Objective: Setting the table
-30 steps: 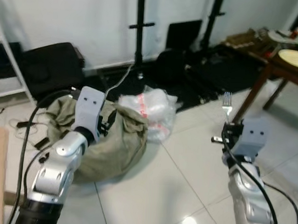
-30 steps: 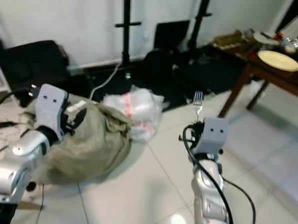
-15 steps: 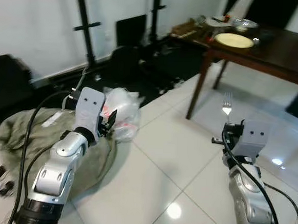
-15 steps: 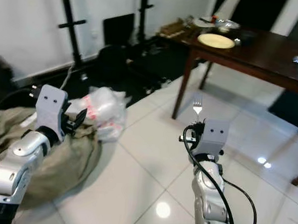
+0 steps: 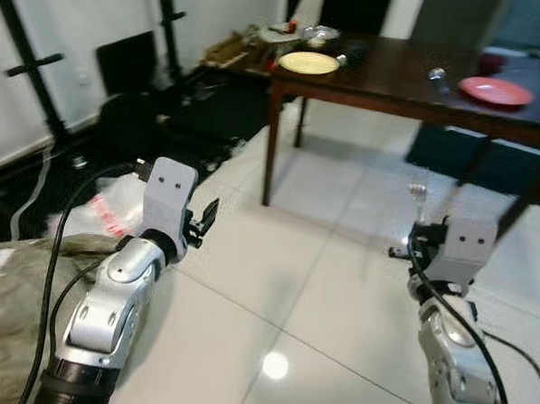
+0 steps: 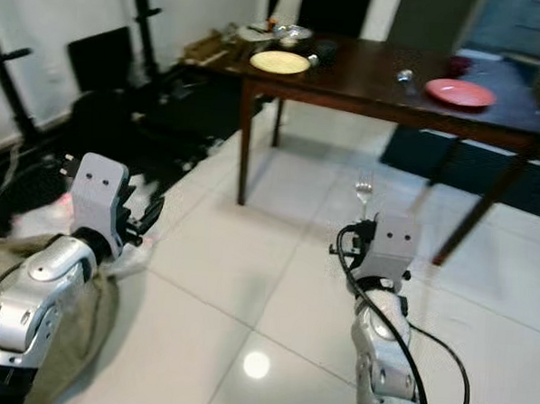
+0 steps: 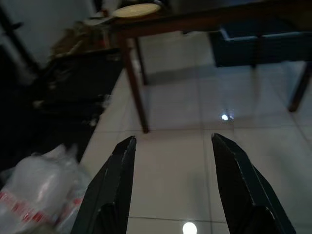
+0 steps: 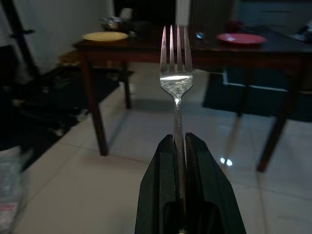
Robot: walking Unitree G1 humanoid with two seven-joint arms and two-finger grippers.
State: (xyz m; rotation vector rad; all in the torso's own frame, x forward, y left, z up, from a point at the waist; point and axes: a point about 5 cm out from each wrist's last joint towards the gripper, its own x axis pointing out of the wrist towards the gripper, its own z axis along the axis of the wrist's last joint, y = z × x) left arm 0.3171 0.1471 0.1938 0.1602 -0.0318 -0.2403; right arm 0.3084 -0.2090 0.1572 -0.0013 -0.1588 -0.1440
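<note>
Across the tiled floor in the left eye view, the dark wooden bench [image 5: 412, 78] stands well apart from the robot, carrying a yellow plate [image 5: 308, 63] at its far end and a red plate [image 5: 497, 90] toward the other. The right hand [image 5: 419, 241] is raised in front with a fork [image 5: 419, 196] upright in it, tines up, probably so the fork clears the floor and arrives ready to lay beside a plate. The left hand [image 5: 203, 218] is lifted on the other side, holding nothing. A khaki sack [image 5: 11, 306] is cut off at the frame's edge, and the small items behind the yellow plate are too blurred to name.

In the right eye view the same fork [image 6: 365, 191] rises above the right hand [image 6: 363, 232], its handle hidden behind the wrist housing. The bench's near legs show, and both its ends are in frame.

In the left wrist view the left hand [image 7: 171, 141] has its two black fingers [image 7: 122, 161] spread wide with only tile between them. A white plastic bag [image 7: 36, 187] lies partly cropped.

In the right wrist view the right hand [image 8: 179, 141] is closed tight on the fork's handle, the tines [image 8: 175, 46] pointing toward the bench. The room is dim, so the things between the plates stay unclear.
</note>
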